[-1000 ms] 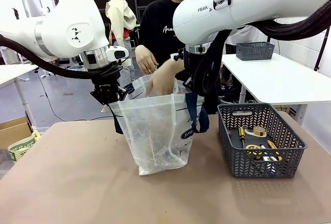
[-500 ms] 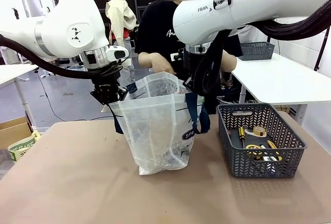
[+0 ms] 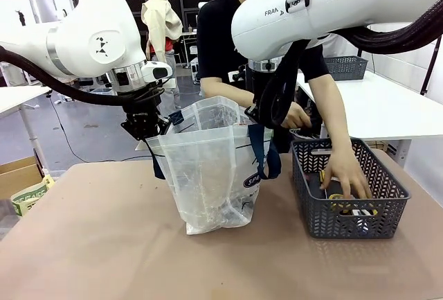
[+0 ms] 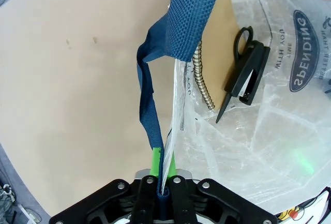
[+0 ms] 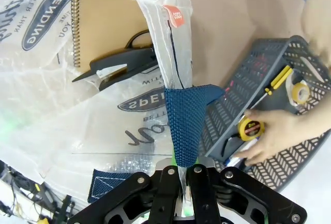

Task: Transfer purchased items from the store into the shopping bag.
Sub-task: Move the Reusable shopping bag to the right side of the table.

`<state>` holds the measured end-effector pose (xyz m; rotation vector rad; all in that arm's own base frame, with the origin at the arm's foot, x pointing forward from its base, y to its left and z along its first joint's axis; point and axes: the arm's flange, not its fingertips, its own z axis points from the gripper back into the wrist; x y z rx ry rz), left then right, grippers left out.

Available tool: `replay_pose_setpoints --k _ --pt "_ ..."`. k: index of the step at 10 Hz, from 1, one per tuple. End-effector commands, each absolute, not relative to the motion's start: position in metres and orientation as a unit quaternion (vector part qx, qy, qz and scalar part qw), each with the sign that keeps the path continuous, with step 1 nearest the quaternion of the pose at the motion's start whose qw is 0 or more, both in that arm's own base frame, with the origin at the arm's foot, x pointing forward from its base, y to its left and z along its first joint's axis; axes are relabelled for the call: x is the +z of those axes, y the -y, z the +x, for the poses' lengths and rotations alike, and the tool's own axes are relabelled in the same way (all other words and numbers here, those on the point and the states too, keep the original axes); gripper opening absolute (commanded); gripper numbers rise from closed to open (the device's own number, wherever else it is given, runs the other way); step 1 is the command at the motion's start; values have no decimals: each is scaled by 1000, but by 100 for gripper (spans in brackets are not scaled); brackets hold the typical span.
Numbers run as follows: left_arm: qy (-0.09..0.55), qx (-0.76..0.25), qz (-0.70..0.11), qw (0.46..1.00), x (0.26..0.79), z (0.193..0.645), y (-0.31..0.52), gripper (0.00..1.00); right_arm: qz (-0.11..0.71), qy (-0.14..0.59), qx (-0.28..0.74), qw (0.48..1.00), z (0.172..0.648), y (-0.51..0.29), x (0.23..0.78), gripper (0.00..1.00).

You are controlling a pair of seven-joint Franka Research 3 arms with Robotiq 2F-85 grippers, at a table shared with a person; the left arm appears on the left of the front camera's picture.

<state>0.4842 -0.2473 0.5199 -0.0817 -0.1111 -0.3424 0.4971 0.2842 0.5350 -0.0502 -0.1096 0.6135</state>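
A plain brown table (image 3: pixel 104 244) fills the foreground of a workshop. Near its middle stands the shopping bag (image 3: pixel 208 175), translucent and upright, its long axis vertical and its mouth facing up. Inside lie a tan spiral notebook (image 4: pixel 227 43) and black snips (image 4: pixel 245 69).

The left gripper (image 4: pixel 164 182) has its green pads pressed together on the bag's rim and a navy strap (image 4: pixel 191 17). The right gripper (image 5: pixel 181 175) pinches the opposite rim and the other strap (image 5: pixel 186 125). Between them the mouth hangs open.

To the robot's right, just beside the bag, sits the dark basket (image 3: pixel 311 206). Its long axis seems to run away from the robot, handle slot at the far end. The person's hand (image 3: pixel 349 179) reaches down into it and grips a yellow tape measure (image 5: pixel 252 127), near a yellow-handled screwdriver (image 5: pixel 276 79).

The step looks like the person picking the next item. It likely goes best if both grippers hold level and well apart, so the opening stays wide and the thin plastic does not sag shut.
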Motion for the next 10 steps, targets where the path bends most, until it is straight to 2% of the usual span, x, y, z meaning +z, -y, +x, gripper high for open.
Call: replay_pose_setpoints --k 1,10 --pt "55 -170 -41 983 520 484 247 0 -25 53 301 952 497 -284 534 0" --pt "55 -170 -41 983 520 484 247 0 -25 53 301 952 497 -284 534 0"
